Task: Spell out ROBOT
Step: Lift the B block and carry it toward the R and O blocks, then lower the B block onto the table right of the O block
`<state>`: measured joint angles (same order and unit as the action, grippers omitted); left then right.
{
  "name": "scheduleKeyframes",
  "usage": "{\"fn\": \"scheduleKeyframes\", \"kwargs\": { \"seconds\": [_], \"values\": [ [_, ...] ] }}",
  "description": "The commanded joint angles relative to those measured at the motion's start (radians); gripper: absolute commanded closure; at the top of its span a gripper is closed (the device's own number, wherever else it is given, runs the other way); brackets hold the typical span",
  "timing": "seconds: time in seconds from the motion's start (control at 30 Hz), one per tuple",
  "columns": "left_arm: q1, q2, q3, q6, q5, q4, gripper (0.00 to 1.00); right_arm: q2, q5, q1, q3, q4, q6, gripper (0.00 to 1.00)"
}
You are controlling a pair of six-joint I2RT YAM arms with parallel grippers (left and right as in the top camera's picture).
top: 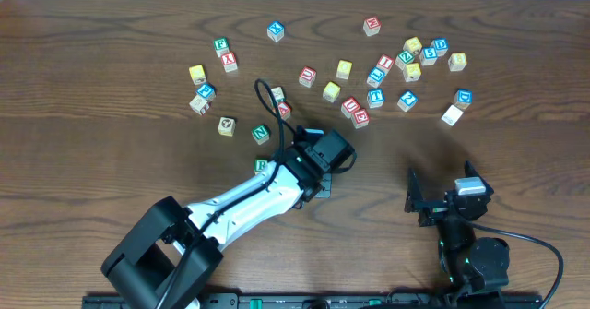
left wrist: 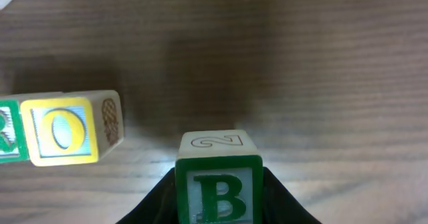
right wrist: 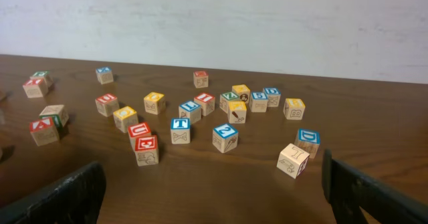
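My left gripper [left wrist: 219,187] is shut on the green-bordered B cube [left wrist: 219,196], which has a 2 on a side face. The black fingers [left wrist: 157,204] press both of its sides just above the table. To its left stands a yellow O cube [left wrist: 61,130], touching the green-bordered R cube [left wrist: 7,132] at the frame edge. From overhead, the R cube [top: 262,166] lies beside the left arm, and the left gripper [top: 318,161] hides the B and O. A blue-bordered T cube [right wrist: 180,129] [top: 375,97] sits in the scatter. My right gripper [right wrist: 214,204] [top: 441,203] stands open with nothing in it.
Many loose cubes lie across the back of the table, among them a green N cube [top: 261,134], red-lettered cubes [top: 355,112] and several yellow-faced ones [top: 332,90]. A pale cube [right wrist: 293,160] is nearest my right fingers. A black cable [top: 267,101] loops over the left arm.
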<state>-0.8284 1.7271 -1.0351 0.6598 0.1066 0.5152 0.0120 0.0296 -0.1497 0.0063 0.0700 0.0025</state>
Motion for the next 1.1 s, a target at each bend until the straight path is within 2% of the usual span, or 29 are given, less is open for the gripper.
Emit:
{"fn": "scheduleKeyframes", "kwargs": {
  "seconds": [0.0,0.17,0.47,0.9,1.07],
  "values": [
    [0.002,0.001,0.048,0.097,0.113,-0.043,0.93,-0.005,-0.003,0.006,-0.001,0.004,-0.011,0.01],
    [0.003,0.001,0.102,0.105,0.156,-0.119,0.93,-0.005,-0.003,0.006,-0.001,0.004,-0.011,0.01],
    [0.008,0.001,0.133,0.085,0.192,-0.159,0.92,-0.005,-0.003,0.006,-0.001,0.004,-0.011,0.01],
    [0.008,0.001,0.133,0.075,0.190,-0.169,0.92,-0.005,-0.003,0.006,-0.001,0.004,-0.011,0.01],
    [0.022,0.010,0.133,0.036,0.127,-0.173,0.92,-0.005,-0.003,0.006,-0.001,0.004,-0.011,0.01]
  ]
}}
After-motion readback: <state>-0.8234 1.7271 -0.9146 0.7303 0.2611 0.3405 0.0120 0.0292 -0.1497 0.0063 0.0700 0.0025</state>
